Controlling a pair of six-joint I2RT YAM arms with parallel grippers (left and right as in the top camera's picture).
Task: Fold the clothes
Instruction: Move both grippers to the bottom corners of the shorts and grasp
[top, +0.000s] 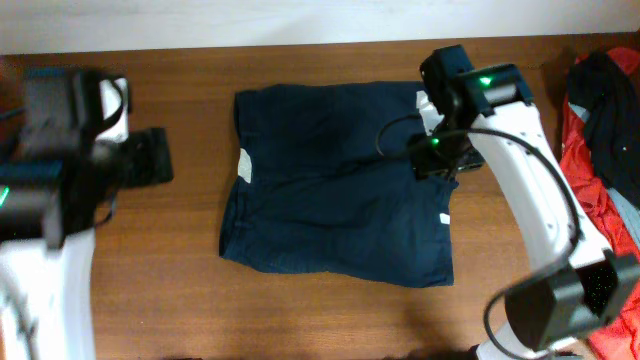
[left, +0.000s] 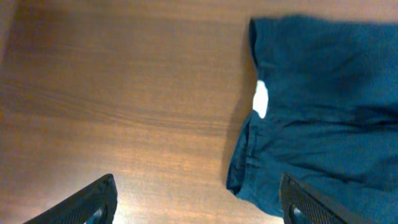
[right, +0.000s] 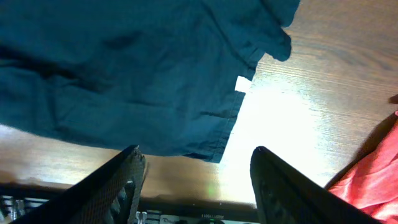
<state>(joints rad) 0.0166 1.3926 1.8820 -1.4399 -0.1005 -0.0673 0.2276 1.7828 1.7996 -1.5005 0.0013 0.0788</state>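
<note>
The dark navy shorts (top: 335, 180) lie spread flat in the middle of the wooden table, with a small white label on the left edge (top: 245, 165) and one on the right edge (top: 443, 218). My left gripper (top: 150, 158) is open and empty over bare wood, left of the shorts. In the left wrist view, the left gripper (left: 196, 180) has the shorts' left edge (left: 323, 112) and label ahead to the right. My right gripper (top: 452, 160) hovers at the shorts' right edge. In the right wrist view, the right gripper (right: 198, 152) is open and empty, with the shorts (right: 124, 68) just beyond its fingertips.
A heap of red, black and grey garments (top: 600, 150) lies at the table's right edge, and its red cloth shows in the right wrist view (right: 373, 186). The wooden table (top: 180, 260) has bare wood on both sides of the shorts.
</note>
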